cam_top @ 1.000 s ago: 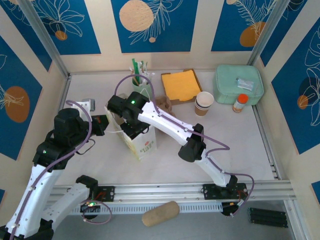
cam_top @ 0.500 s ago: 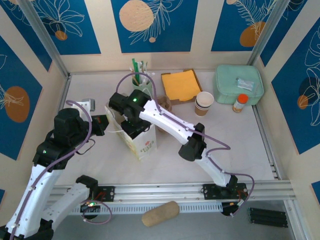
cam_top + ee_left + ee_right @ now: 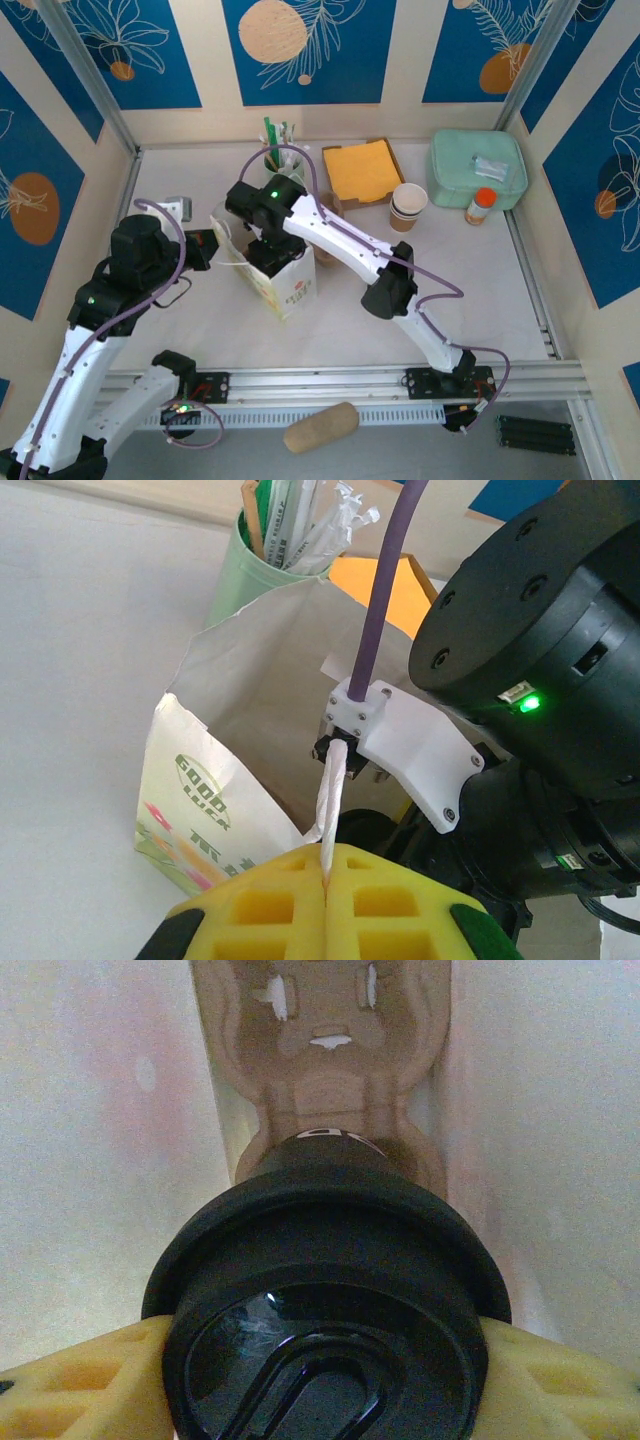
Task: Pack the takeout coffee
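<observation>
Hanging upright inside the paper bag (image 3: 283, 281), the takeout coffee (image 3: 325, 1290) is gripped at its black lid by the right gripper (image 3: 325, 1385), jaws part-open around it. The cardboard cup carrier (image 3: 320, 1050) lies below, along the cup's axis. The left gripper (image 3: 328, 905), fully closed, pinches the bag handle (image 3: 333, 785).

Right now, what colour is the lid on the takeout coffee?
The lid is black, seen best in the right wrist view.
</observation>
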Action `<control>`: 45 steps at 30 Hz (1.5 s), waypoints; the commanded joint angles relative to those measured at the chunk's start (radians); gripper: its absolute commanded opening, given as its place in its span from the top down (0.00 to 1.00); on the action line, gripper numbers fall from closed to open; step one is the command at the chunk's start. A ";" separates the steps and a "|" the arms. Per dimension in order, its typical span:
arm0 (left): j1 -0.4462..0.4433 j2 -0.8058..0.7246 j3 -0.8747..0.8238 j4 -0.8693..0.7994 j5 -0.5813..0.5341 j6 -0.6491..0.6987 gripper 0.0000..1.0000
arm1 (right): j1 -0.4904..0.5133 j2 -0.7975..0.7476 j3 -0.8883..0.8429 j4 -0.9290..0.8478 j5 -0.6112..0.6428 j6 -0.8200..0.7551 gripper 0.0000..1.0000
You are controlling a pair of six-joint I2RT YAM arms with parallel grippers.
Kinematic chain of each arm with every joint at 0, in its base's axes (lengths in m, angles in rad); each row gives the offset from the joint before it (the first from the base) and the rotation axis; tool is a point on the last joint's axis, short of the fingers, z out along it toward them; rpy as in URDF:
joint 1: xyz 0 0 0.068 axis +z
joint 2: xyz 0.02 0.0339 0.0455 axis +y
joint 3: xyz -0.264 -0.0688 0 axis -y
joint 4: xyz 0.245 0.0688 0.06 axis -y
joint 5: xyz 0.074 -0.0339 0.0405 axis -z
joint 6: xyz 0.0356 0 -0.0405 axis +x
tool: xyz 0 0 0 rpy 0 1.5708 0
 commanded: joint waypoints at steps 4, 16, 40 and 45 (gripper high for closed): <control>-0.004 0.003 -0.007 -0.005 -0.012 -0.002 1.00 | 0.000 -0.044 -0.047 -0.156 -0.066 -0.033 0.49; -0.004 0.012 -0.011 0.003 -0.017 -0.008 1.00 | 0.033 -0.032 -0.102 -0.156 -0.034 -0.052 0.49; -0.004 0.018 -0.004 0.008 -0.012 -0.010 1.00 | 0.045 -0.023 -0.116 -0.156 0.027 -0.040 0.49; -0.004 0.014 -0.005 0.004 -0.013 -0.010 1.00 | 0.044 -0.023 -0.116 -0.156 0.029 -0.041 0.49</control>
